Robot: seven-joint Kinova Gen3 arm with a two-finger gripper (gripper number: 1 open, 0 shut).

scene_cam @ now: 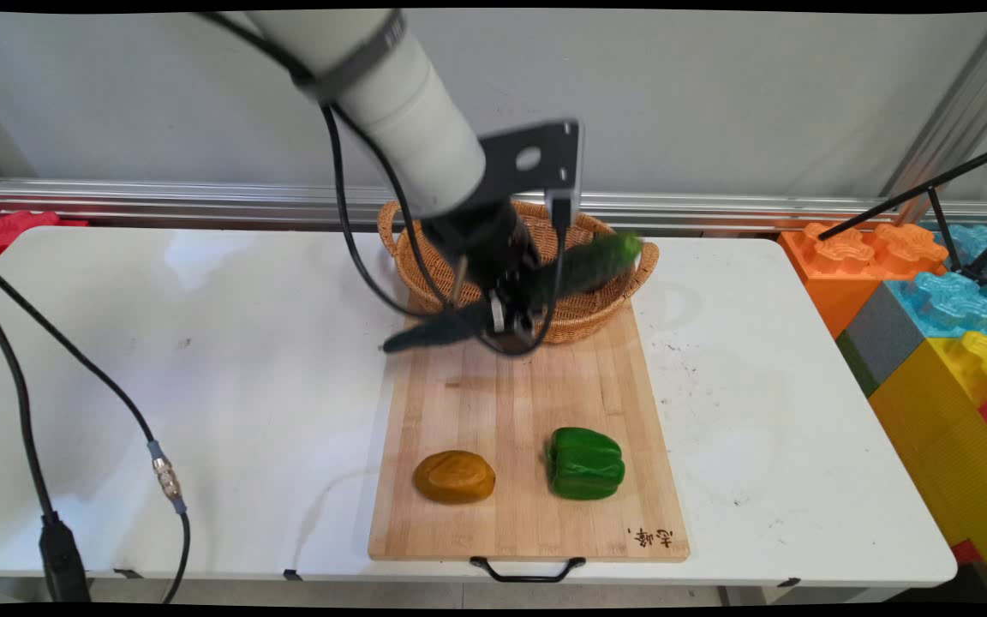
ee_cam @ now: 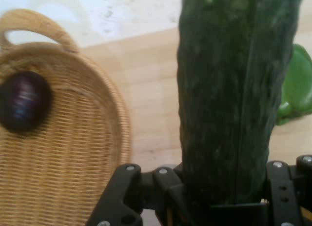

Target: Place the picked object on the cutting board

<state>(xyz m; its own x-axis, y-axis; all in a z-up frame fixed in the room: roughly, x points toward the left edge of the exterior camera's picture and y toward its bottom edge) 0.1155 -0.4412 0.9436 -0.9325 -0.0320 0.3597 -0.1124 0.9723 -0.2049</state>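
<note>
A black handle (scene_cam: pixel 527 569) sticks out from the near end of the wooden cutting board (scene_cam: pixel 502 411), at the front of the white surface (scene_cam: pixel 202 386), so the board is easy to pick up. On the near part of the board sit two things side by side with a gap between them: a brown lumpy thing like a potato (scene_cam: pixel 454 476) on one side and a green pepper (scene_cam: pixel 584 464) on the other. Some dark marks (scene_cam: pixel 651 538) are burned into the board's near corner by the pepper; they look like writing, but I cannot read them. Farther back, the jaws (scene_cam: pixel 511 321) hang above the far end of the board, clamped tight around the middle of a long dark green cucumber (scene_cam: pixel 545 287). The cucumber is up in the air and lies crosswise, one end over the board's edge and the other end over the basket (scene_cam: pixel 605 304). Holding it by the middle looks like a good way to keep it from tipping. The woven basket stands at the far end of the board, touching it. In the hand view a round dark purple thing (ee_cam: pixel 23 101) lies inside the basket. No other words can be read.
</note>
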